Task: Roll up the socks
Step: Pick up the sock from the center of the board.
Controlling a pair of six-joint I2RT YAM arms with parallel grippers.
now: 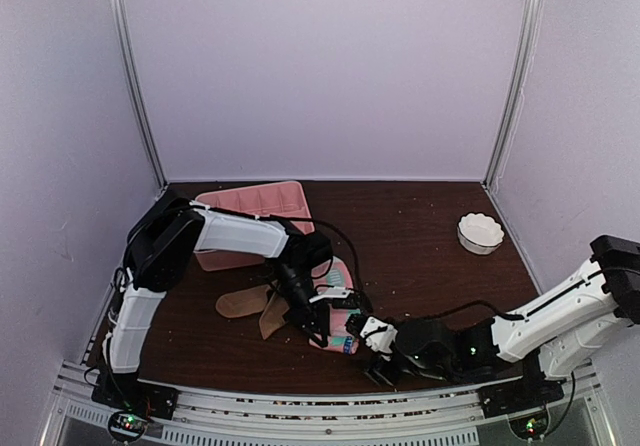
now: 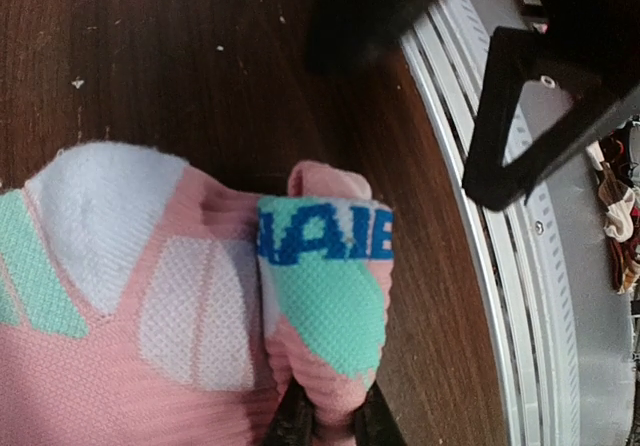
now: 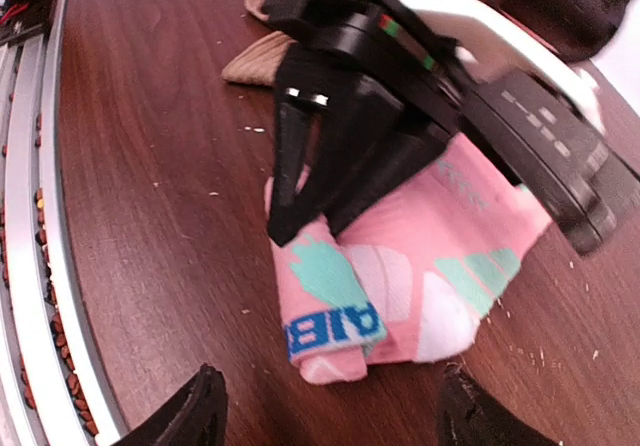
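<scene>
The left gripper (image 2: 330,424) is clamped on the folded end of the pink socks (image 2: 325,306). The right gripper (image 3: 335,416) is held spread wide and empty, just short of that end. The pink socks are laid on the table (image 3: 160,166) by its near edge, lengthwise front to back, folded end nearest.

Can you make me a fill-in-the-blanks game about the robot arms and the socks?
The left gripper pinches the pink sock, and the sock's letters are coloured ___.
The right gripper holds nothing, and its jaws are ___.
The bowl at the far right of the table is coloured ___.
Missing words: blue; open; white.
</scene>
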